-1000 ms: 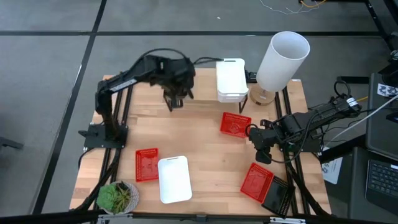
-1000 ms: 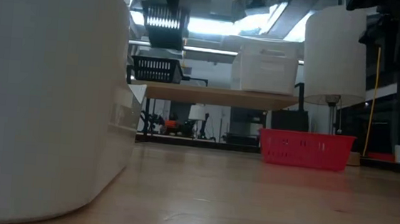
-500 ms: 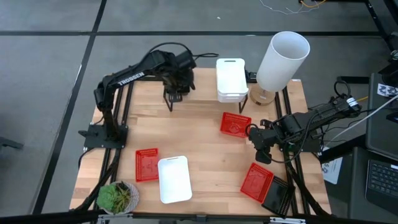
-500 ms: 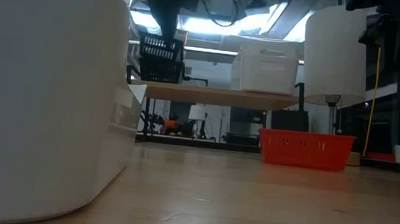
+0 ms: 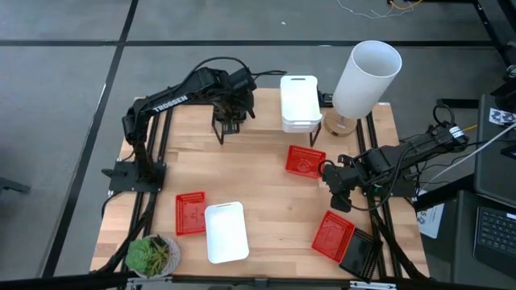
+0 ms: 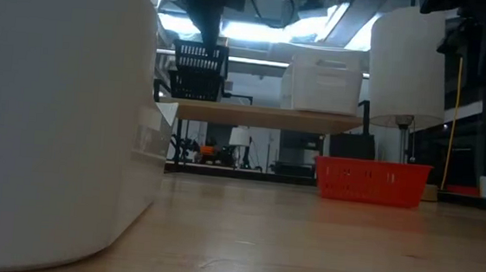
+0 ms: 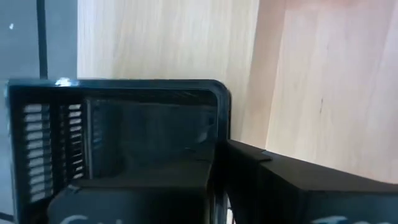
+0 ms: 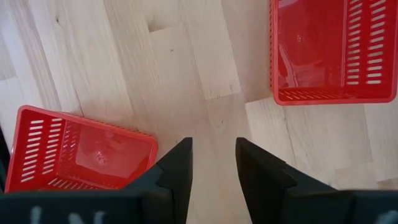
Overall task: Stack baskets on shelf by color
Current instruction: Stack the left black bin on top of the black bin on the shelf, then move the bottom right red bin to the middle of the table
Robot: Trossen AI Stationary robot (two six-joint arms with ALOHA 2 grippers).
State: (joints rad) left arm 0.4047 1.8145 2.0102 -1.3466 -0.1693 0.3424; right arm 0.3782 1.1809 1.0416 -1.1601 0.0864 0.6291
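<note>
Presently logged: left gripper (image 5: 228, 109) over the shelf's (image 6: 262, 115) left end, pinching a black basket (image 6: 200, 57) by its rim, carried just above another black basket (image 6: 195, 85) seated there, long axes roughly matched. Held one lay straight above its target, so downward judged the deciding direction. White baskets (image 5: 299, 102) stacked at the shelf's right end. Right gripper (image 8: 212, 163) parked low at right, fingers spread, empty, between two red baskets (image 5: 304, 160) (image 5: 331, 234). All baskets seen empty.

A stack of black mesh plastic baskets (image 6: 198, 72) sits on the low light-wood shelf (image 6: 262, 114) along the surface's far edge, beside stacked white plastic baskets (image 5: 299, 103).
</note>
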